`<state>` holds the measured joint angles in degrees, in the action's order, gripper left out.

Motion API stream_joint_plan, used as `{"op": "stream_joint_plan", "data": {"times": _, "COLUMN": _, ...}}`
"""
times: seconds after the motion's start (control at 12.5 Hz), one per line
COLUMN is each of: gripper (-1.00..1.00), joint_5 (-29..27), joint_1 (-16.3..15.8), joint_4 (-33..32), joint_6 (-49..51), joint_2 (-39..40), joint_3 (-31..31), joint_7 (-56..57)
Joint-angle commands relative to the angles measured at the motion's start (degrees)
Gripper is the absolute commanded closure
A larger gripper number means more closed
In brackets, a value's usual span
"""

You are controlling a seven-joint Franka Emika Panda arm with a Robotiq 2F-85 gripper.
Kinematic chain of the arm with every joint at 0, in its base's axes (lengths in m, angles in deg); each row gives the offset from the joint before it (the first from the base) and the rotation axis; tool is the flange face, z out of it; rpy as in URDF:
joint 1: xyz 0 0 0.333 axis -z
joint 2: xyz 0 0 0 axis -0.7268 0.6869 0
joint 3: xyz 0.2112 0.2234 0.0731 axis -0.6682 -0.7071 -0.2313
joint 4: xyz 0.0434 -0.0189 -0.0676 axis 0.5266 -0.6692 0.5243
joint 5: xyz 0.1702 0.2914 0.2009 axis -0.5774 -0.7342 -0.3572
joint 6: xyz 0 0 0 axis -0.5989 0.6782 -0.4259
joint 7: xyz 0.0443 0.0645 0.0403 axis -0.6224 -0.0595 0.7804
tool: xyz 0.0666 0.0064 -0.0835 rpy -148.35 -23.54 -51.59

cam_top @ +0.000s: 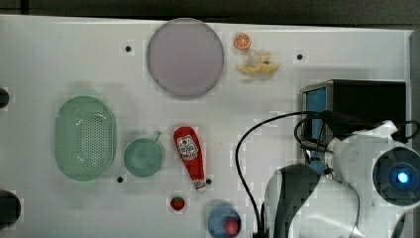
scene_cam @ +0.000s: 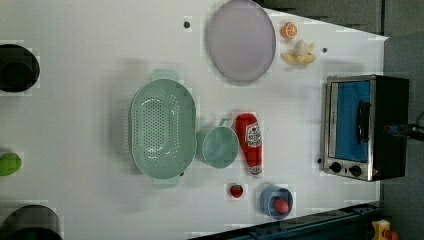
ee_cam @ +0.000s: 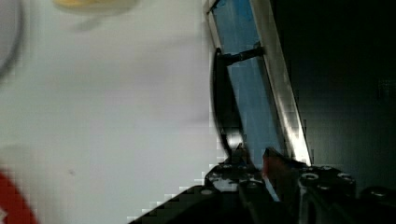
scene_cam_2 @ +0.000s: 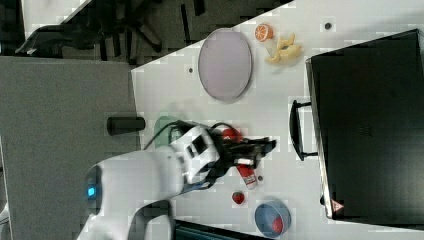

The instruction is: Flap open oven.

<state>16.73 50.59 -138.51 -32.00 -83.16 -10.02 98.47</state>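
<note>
Wrist view: gripper (ee_cam: 252, 156) sits right at the oven's (ee_cam: 327, 93) door, one finger (ee_cam: 238, 154) against the dark bar handle (ee_cam: 223, 107), the other (ee_cam: 275, 165) over the blue glass by the silver frame; jaws look parted with the handle's end about between them, but whether they actually clamp it cannot be told. Door looks closed, flush with the frame. Left view: oven (scene_cam: 387, 125) stands on the white table (scene_cam: 75, 125) at the left view's right edge, glass door facing the middle of the table, two black knobs (scene_cam: 345, 169) low on the front. Right view: arm reaches across toward the handle (scene_cam_2: 296, 131), gripper (scene_cam_2: 265, 146) near it but apart. Top view: arm's white body covers part of the oven (cam_top: 369, 101). Elsewhere on the table in the top view: ketchup bottle (cam_top: 189, 153), green colander (cam_top: 85, 138), green cup (cam_top: 143, 156), grey plate (cam_top: 184, 57), strawberry (cam_top: 177, 203), blue bowl (cam_top: 224, 221), orange half (cam_top: 242, 41), peeled banana (cam_top: 257, 65).
</note>
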Motion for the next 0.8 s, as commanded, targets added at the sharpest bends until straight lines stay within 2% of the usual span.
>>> {"op": "stream_joint_plan", "data": {"times": 0.08, "gripper": 0.65, "joint_5": 0.08, "joint_1": 0.29, "joint_4": -0.67, "joint_6": -5.61, "joint_2": 2.47, "joint_3": 1.37, "joint_7": 9.84}}
{"op": "stream_joint_plan", "data": {"times": 0.8, "gripper": 0.65, "joint_5": -0.37, "joint_1": 0.44, "joint_4": -0.82, "joint_6": -14.02, "joint_2": 13.49, "joint_3": 1.83, "joint_7": 11.52}}
